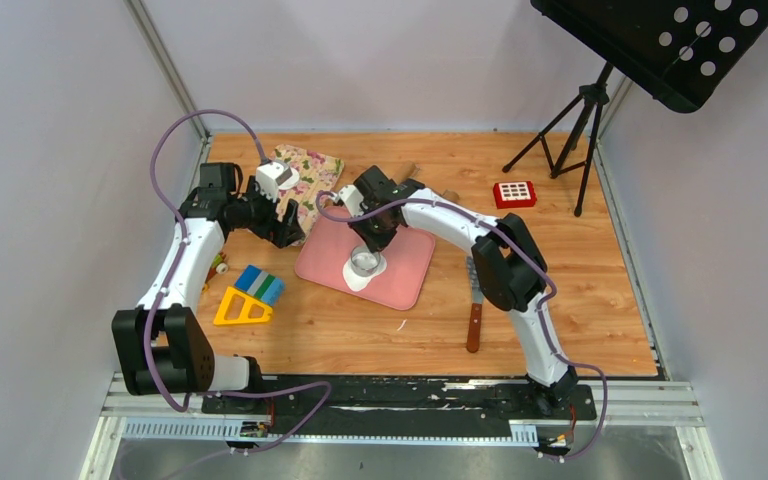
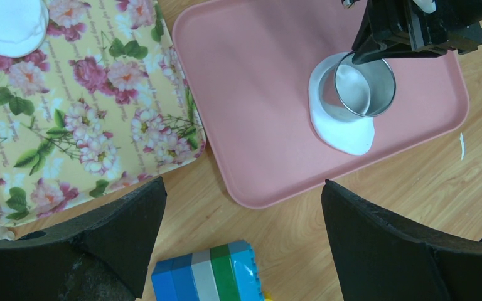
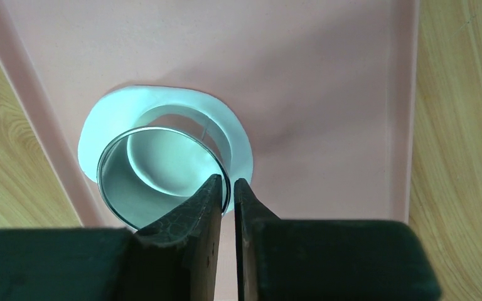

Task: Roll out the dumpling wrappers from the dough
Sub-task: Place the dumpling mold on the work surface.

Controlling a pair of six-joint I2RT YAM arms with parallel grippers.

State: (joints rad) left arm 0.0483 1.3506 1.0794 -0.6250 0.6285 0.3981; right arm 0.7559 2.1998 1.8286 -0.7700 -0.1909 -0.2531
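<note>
Reads to me as a robotics lab cell: plain grey partition walls (image 1: 50, 150) box in my wooden tabletop (image 1: 580, 300), aluminium rails (image 1: 650, 400) line its near edge, and a tripod (image 1: 592, 95) stands in the back corner.

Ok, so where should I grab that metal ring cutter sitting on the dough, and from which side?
Pinch its thin upright wall from straight above, one jaw inside the ring cutter, one outside. It stands open end up on the dough sheet, so the top rim is the only free edge; the right gripper straddles it that way.
</note>
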